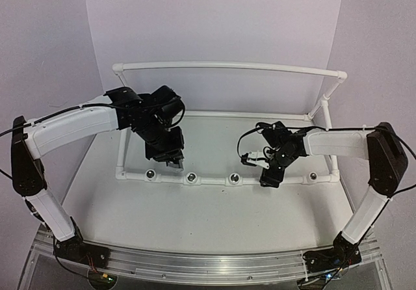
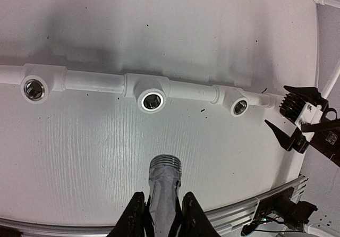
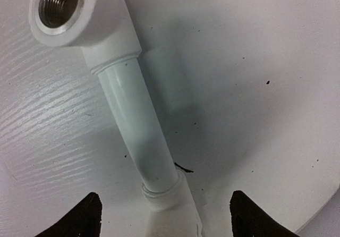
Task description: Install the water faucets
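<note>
A silvery-grey water faucet (image 2: 164, 186) is clamped in my left gripper (image 2: 162, 216), which is shut on its stem. The faucet's ribbed threaded end (image 2: 165, 165) points at the middle socket (image 2: 151, 100) of the white pipe's front rail (image 2: 95, 81) and stops short of it. From above, the left gripper (image 1: 172, 158) hangs just behind the rail between two sockets (image 1: 150, 173) (image 1: 191, 178). My right gripper (image 3: 166, 210) is open, its fingertips (image 3: 87, 213) wide on either side of the white pipe (image 3: 135, 120), with nothing gripped. A threaded socket (image 3: 58, 3) lies further along that pipe.
The white pipe frame has a raised back rail (image 1: 227, 65) and a right post (image 1: 325, 101). More sockets (image 1: 233, 180) (image 1: 312, 175) sit on the front rail. An aluminium rail (image 1: 195, 264) runs along the near table edge. The right gripper (image 2: 297, 120) shows at the left wrist view's right edge.
</note>
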`<state>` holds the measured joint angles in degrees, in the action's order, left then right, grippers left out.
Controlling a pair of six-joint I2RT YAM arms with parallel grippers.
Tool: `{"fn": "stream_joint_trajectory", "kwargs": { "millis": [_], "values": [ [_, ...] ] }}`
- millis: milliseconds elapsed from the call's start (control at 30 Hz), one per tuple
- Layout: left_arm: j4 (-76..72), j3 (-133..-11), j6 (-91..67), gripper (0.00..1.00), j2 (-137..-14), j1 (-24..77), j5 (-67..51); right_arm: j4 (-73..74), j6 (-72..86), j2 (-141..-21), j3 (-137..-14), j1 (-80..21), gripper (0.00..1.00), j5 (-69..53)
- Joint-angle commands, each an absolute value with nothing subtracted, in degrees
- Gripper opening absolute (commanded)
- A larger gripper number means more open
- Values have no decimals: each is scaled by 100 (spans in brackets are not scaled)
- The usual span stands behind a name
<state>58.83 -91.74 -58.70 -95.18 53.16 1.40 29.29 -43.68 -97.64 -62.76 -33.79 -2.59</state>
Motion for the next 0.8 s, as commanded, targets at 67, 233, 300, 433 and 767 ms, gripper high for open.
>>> {"fn": "stream_joint_trajectory", "kwargs": {
  "millis": [67, 233, 300, 433, 767],
  "values": [
    [5604, -9023, -5785, 0, -9256, 5167, 18, 3451, -4427, -10344, -6566, -3379, 67, -449],
    [5559, -8831, -5826, 0, -9132, 5096, 18, 3649, -4311, -10598, -6673, -3378, 46, -811],
    [5547, -8746, -5827, 0, -9078, 5053, 19, 3759, -4239, -10667, -6732, -3390, 38, -1055],
    [5549, -8598, -5820, 0, -8993, 4987, 20, 3891, -4048, -10795, -6804, -3528, 22, -1429],
    [5945, -8410, -5792, 0, -9146, 4957, 31, 3755, -3348, -10907, -6954, -4272, 18, -1703]
  ]
}}
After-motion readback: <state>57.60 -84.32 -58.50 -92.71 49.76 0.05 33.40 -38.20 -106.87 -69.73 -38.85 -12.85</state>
